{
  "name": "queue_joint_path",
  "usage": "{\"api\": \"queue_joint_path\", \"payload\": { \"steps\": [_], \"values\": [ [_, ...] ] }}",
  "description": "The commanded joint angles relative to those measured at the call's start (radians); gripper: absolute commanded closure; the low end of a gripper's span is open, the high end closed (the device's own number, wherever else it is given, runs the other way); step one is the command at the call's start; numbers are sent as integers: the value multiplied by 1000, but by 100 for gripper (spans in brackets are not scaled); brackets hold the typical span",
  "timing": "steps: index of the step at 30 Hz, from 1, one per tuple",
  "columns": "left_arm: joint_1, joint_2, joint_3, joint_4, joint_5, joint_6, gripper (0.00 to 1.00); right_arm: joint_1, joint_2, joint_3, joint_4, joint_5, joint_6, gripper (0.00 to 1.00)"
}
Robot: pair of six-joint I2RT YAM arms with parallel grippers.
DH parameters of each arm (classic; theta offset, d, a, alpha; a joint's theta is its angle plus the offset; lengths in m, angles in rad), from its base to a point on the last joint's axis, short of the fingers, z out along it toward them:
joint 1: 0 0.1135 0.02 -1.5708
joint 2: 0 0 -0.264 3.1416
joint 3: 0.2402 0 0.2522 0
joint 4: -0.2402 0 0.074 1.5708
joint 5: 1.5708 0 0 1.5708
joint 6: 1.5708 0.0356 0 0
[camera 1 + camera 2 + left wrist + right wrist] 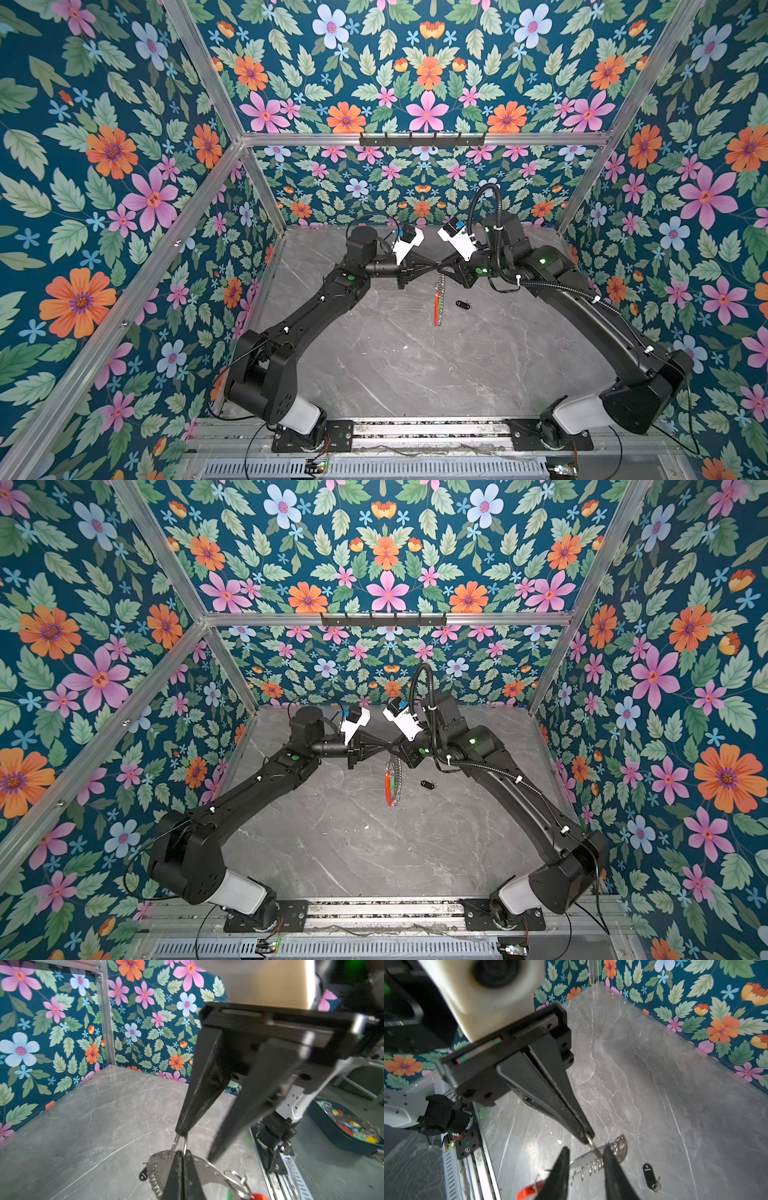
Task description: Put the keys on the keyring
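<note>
Left gripper [182, 1155] clenches a split ring [185, 1144] of the hanging keyring [436, 307]. Right gripper [586, 1149] stands parted, straddling it. Both arms reach inward, tips meeting.

Robot lab test cell, not a home. Boxed booth: aluminium frame [178, 243], flower wallpaper panels [104, 166] on the left, right and far sides, grey marble-look tabletop [395, 365]. Two black robot arms [316, 307] bolted to a metal rail [428, 430] along the near edge. Ribbed cable hose [557, 286] on the right arm, and a small circuit board [316, 465] with lit LEDs in front of the rail. Black hook rack [422, 140] on the far crossbar. Left wrist view shows outside the booth: bare grey floor [332, 1167], blue bin [332, 1136] of mixed coloured bits.
</note>
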Motion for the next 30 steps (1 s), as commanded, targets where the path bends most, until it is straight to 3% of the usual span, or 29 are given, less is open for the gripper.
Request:
{"api": "queue_joint_path", "payload": {
  "steps": [1, 5, 8, 18, 25, 30],
  "values": [
    [3, 5, -92, 500, -132, -312, 100, -8, -83, -134, 297, 82, 214, 58],
    [-1, 43, -138, 748, -207, -498, 100, -54, -166, -286, 486, 61, 370, 57],
    [-15, 55, -179, 889, -267, -570, 100, -101, -177, -344, 566, 11, 452, 60],
    [-56, 80, -247, 1081, -369, -595, 100, -121, -90, -305, 626, -146, 541, 74],
    [-91, 104, -279, 1156, -507, -558, 100, -48, -94, -343, 675, -95, 588, 79],
    [-107, 143, -271, 1228, -531, -604, 100, -48, -100, -340, 660, -71, 591, 81]
  ]
}}
